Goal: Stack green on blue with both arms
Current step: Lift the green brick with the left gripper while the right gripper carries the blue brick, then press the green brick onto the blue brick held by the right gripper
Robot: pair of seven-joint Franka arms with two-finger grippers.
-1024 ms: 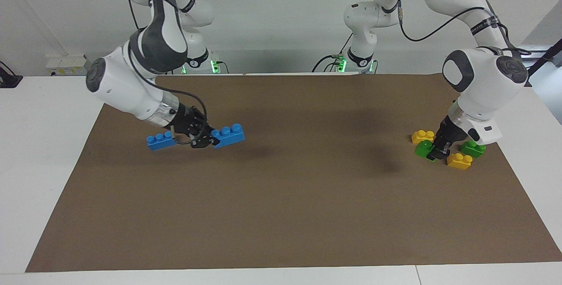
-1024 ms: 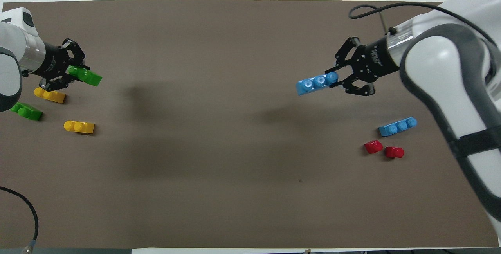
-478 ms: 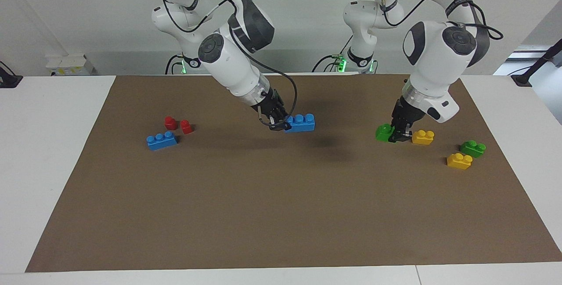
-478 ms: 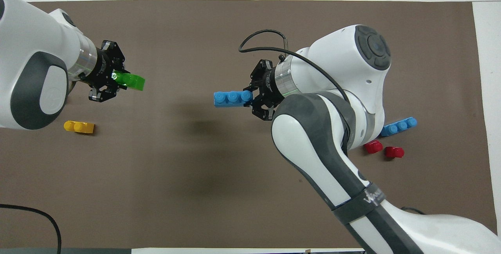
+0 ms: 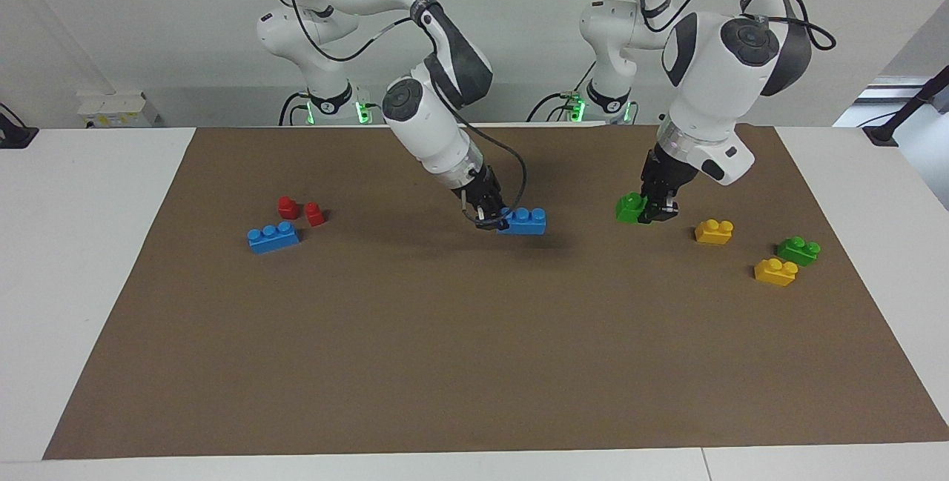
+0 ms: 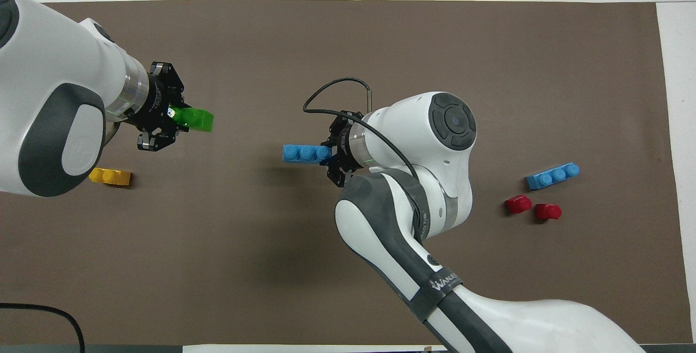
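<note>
Both carried pieces had moved toward mid-mat: right gripper (image 5: 495, 219) pinched the long blue three-stud plastic brick (image 5: 525, 220) low over it, left gripper (image 5: 655, 208) clamped the small bright green two-stud plastic brick (image 5: 631, 207); end-held, either risked tilting, so studs could miss.

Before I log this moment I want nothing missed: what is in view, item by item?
blue brick: one, blue, three studs, held by the right gripper over the mat's middle.
green brick: one, bright green, held by the left gripper above the mat.
other blue brick: one, on the mat at the right arm's end.
red pieces: two, beside that brick, nearer the robots.
yellow bricks: two, at the left arm's end.
darker green brick: one, beside the yellow ones.
mat: one, brown, on the white table.
right gripper: shut on blue brick.
left gripper: shut on green brick.
</note>
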